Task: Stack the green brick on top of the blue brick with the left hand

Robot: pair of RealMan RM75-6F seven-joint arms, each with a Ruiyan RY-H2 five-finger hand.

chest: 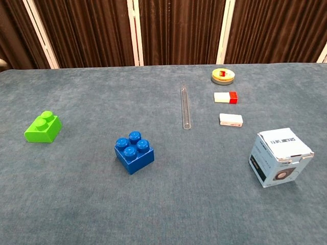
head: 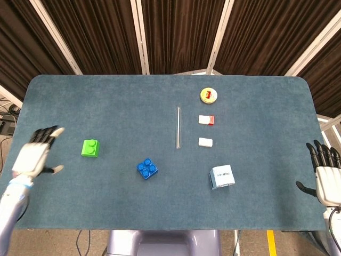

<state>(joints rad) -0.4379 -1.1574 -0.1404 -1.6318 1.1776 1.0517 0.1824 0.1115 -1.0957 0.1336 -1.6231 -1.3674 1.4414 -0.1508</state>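
The green brick (head: pixel 90 148) (chest: pixel 43 127) lies on the left part of the blue table. The blue brick (head: pixel 147 169) (chest: pixel 134 152) sits to its right, nearer the front edge, well apart from it. My left hand (head: pixel 36 154) hovers over the table's left side, a short way left of the green brick, fingers spread and holding nothing. My right hand (head: pixel 326 178) hangs past the table's right edge, fingers apart and empty. The chest view shows neither hand clearly.
A glass tube (head: pixel 178 127) lies mid-table. Right of it are a yellow round tin (head: pixel 209 95), a white and red block (head: pixel 206 120) and a small white block (head: pixel 205 142). A white box (head: pixel 222 176) stands at the front right.
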